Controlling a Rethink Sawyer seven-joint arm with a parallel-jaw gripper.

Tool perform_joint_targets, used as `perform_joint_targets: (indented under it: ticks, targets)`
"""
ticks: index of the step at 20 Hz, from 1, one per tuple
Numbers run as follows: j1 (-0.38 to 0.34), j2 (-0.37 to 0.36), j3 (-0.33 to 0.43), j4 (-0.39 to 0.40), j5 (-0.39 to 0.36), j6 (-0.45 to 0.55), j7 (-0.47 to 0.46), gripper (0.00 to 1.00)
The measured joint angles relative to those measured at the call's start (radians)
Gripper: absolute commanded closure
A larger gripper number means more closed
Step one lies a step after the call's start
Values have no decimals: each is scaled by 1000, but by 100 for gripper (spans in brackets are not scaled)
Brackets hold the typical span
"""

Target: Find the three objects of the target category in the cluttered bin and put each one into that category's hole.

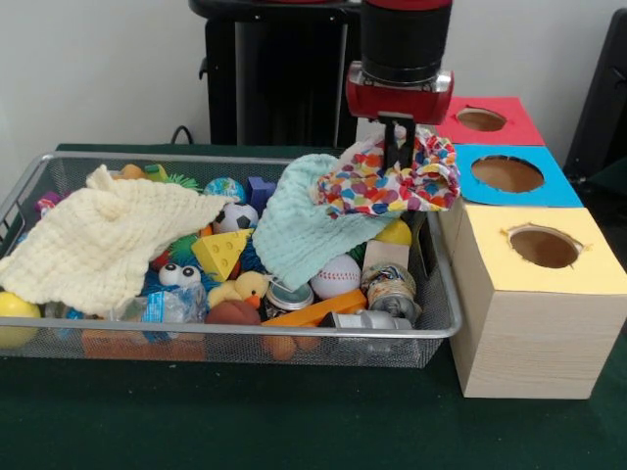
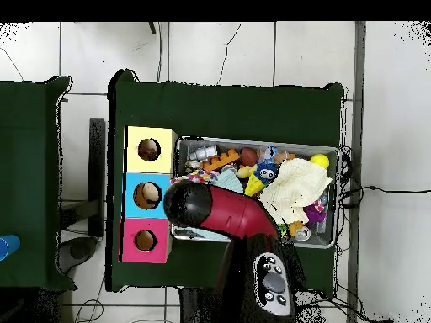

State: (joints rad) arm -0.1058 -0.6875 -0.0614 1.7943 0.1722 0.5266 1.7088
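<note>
the gripper (image 1: 397, 147) hangs over the bin's (image 1: 443, 328) end nearest the boxes, clenched on a spotted cloth (image 1: 390, 183) that is lifted clear of the pile. the cloth bunches around the fingers, so their tips are hidden; only the fingers' dark upper parts show above the folds. in the overhead view the arm (image 2: 223, 210) covers the gripper altogether and only a scrap of the spotted cloth (image 2: 199, 177) peeks out beside it.

much of the bin is buried. a cream cloth (image 1: 103, 240) drapes over the end away from the boxes and a mint cloth (image 1: 315, 220) lies across the middle, its upper corner tucked under the spotted one. what sits beneath them cannot be made out. between and below them show a cheese wedge (image 1: 219, 254), a soccer ball (image 1: 235, 217), a baseball (image 1: 336, 275), a duck (image 1: 242, 289), and a roll of tape (image 1: 389, 286). a yellow ball (image 1: 16, 315) is partly cut off by the bin's corner wire.

the spotted cloth hangs just beside the bin's rim, near the blue box (image 1: 509, 176). the red box (image 1: 488, 121) stands behind it, partly hidden by the arm, and the yellow box (image 1: 534, 304) in front, touching or nearly touching the bin wall. the three holes face up, unobstructed. green table (image 1: 245, 421) lies bare in front of the bin.
</note>
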Motion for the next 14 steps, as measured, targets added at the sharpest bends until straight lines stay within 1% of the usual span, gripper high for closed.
perform_joint_targets:
  ticks: [1, 7, 14]
  targets:
    - [33, 7, -9, 0, 5, 0, 0, 100]
    - [101, 15, -27, 0, 15, 0, 4, 100]
    - [138, 13, -57, 0, 53, 2, 21, 100]
